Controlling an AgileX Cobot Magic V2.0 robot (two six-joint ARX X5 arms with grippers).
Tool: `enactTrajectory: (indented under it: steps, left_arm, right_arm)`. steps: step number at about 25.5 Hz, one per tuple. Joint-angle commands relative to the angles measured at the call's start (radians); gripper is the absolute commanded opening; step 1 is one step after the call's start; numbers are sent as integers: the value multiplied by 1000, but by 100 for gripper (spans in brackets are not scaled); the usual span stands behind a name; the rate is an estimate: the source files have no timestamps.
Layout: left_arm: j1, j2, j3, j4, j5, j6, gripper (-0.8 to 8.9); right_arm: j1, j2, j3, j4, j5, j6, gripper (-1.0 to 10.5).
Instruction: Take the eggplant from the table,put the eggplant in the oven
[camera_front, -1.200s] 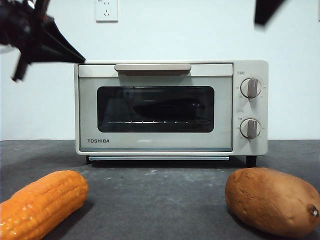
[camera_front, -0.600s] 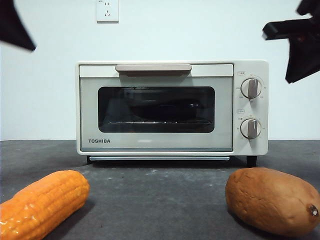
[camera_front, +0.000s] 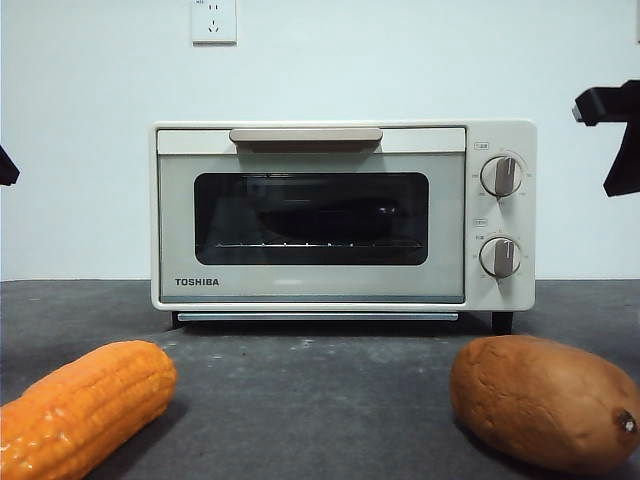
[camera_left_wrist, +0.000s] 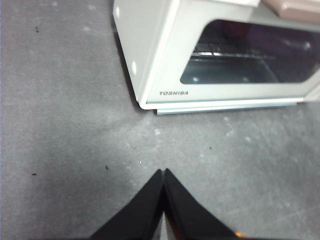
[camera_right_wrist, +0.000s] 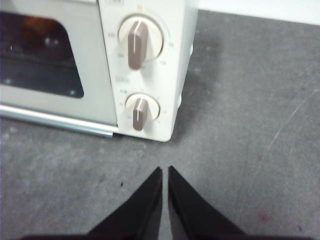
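**Entry: eggplant stowed, oven door shut, both arms clear**

Status of task. The eggplant (camera_front: 325, 218) lay on the rack inside the oven (camera_front: 342, 215), visible as a long dark shape behind the glass at the centre of the front view. The door stood closed, its tan handle (camera_front: 305, 135) flush at the top. Judged from this, the placing was done and nothing appeared left but for the arms to park.

Grippers. The left gripper (camera_left_wrist: 163, 172) was clenched on nothing, jaws pressed tip to tip over bare table (camera_left_wrist: 65, 125), near the oven's TOSHIBA corner. The right gripper (camera_right_wrist: 165, 170) was likewise pinched together and empty, a hairline gap between its tips, near the oven's knob end.

Other items. An orange corn cob (camera_front: 80, 405) occupied the lower left of the front view, a brown sweet potato (camera_front: 545, 400) the lower right, both on the table and well apart.

View differences. Only the front view showed the eggplant's outline, more than a sliver of the corn and the sweet potato; it gave each arm as a mere black tip at a side edge. Only the wrist views showed the jaws. The right wrist view alone gave the two knobs (camera_right_wrist: 138, 44) in close detail.
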Motion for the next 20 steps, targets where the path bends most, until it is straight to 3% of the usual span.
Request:
enactTrajectory:
  steps: [1,9,13,16,20]
  left_arm:
    - [-3,3,11,15,5,-21,6]
    - [-4,2,11,19,5,-21,6]
    - [-2,-85,11,10,-2,-20,6]
    - [6,-198,11,8,-5,89,6]
    - [47,-348,-13,24,-32,162,6]
  right_arm:
    - [5,3,7,23,4,2,5]
    - [5,3,7,29,4,2,5]
    - [5,3,7,29,4,2,5]
    - [5,3,7,29,4,2,5]
    - [5,3,7,29,4,2,5]
